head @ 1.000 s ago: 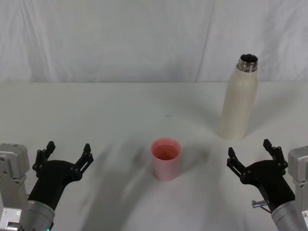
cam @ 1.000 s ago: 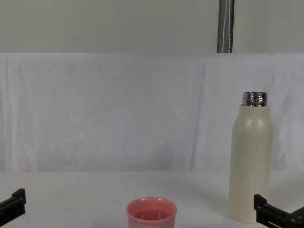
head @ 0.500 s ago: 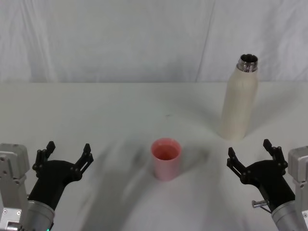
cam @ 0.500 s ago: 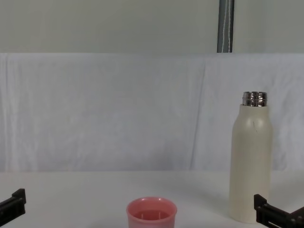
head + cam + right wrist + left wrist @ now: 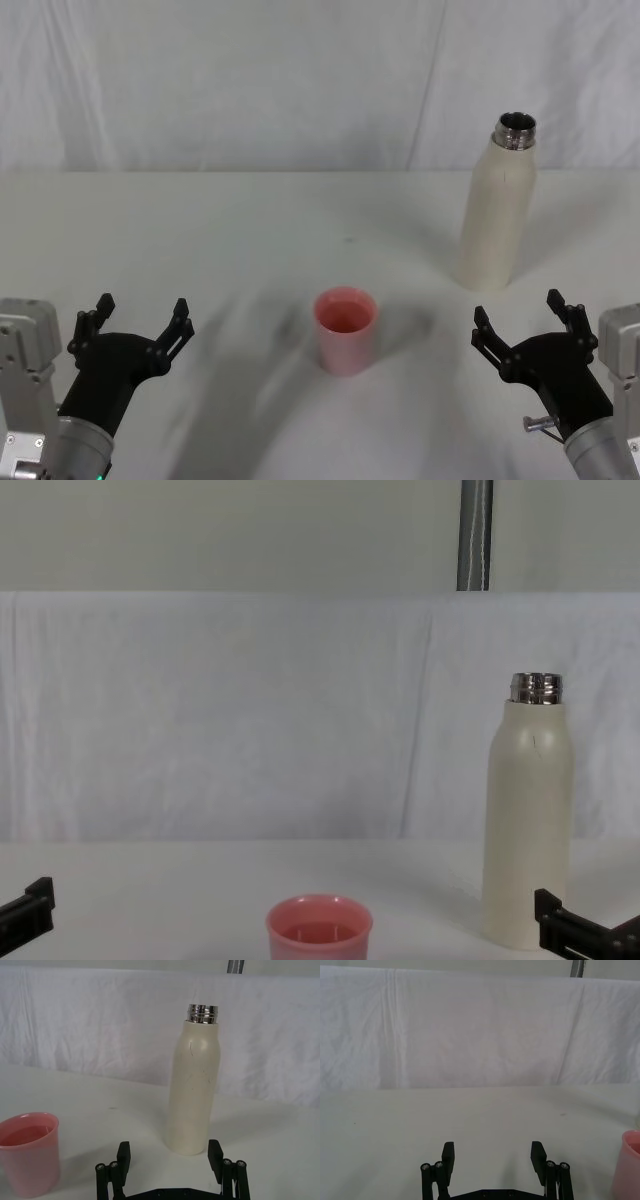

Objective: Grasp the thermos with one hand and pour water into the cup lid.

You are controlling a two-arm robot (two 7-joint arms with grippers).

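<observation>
The cream-white thermos [image 5: 497,208] [image 5: 528,825] [image 5: 193,1091] stands upright and uncapped at the right rear of the white table, its steel neck showing. The salmon-pink cup lid [image 5: 345,329] [image 5: 319,929] [image 5: 27,1152] [image 5: 631,1164] sits upright near the table's middle, to the left of the thermos and closer to me. My right gripper [image 5: 524,322] [image 5: 169,1156] hovers open near the front right, just short of the thermos with nothing between its fingers. Over at the front left, my left gripper [image 5: 139,316] [image 5: 493,1156] is open and empty, well left of the cup lid.
A white cloth backdrop [image 5: 300,80] hangs along the table's far edge. A grey vertical pole [image 5: 475,535] rises behind the backdrop above the thermos. Bare white tabletop [image 5: 230,230] spreads between the grippers and around both objects.
</observation>
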